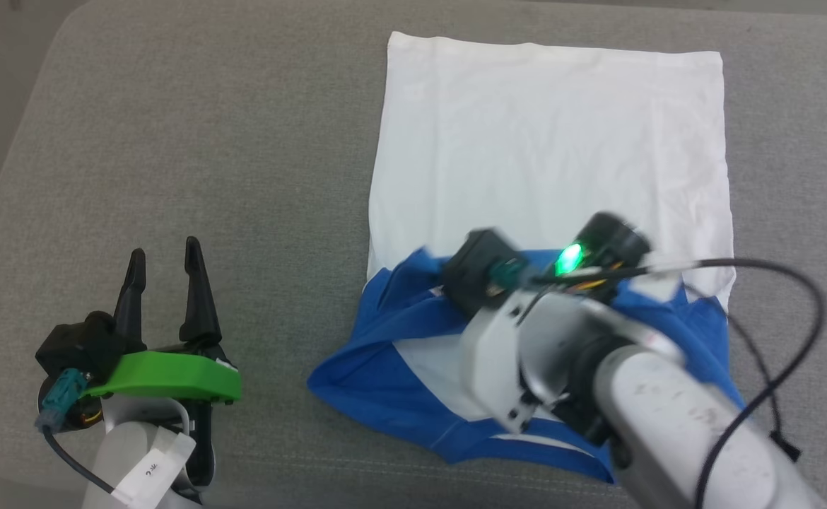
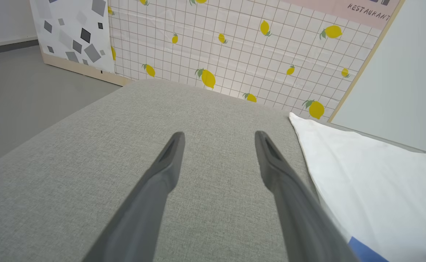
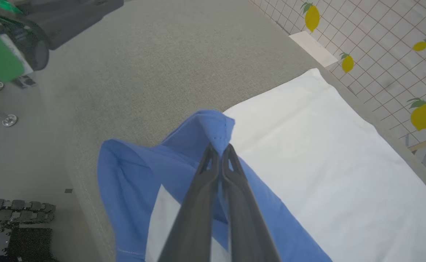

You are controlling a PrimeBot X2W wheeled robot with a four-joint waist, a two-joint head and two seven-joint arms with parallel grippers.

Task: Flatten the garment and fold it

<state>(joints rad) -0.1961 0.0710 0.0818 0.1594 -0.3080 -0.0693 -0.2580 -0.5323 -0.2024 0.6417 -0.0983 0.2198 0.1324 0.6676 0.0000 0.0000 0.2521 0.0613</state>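
The shirt (image 1: 548, 141) lies on the right part of the grey table (image 1: 208, 141). Its white body is spread flat & smooth toward the far edge. The blue part (image 1: 378, 382) is bunched up at the near end, w/ a bit of white showing in the folds.

The R gripper (image 3: 220, 147) is over that blue bunch. Its fingers (image 3: 198, 203) are clenched tight on a small fold of blue cloth (image 3: 213, 127). The cloth makes a little peak at the tips. In the head view the R arm (image 1: 668, 410) covers the near right side of the shirt. A green light (image 1: 569, 258) glows on the wrist & a black cable (image 1: 802, 339) loops beside it.

The L gripper (image 1: 165, 251) is at the near left, well apart from the shirt. Its fingers (image 1: 198, 297) are wide apart w/ nothing btw them. In the L wrist view the L gripper (image 2: 219, 134) is over bare grey table, & the white edge of the shirt (image 2: 373, 174) is just to the right of one finger.

Past the table is a wall (image 2: 235, 47) w/ squares & yellow lemons on it.
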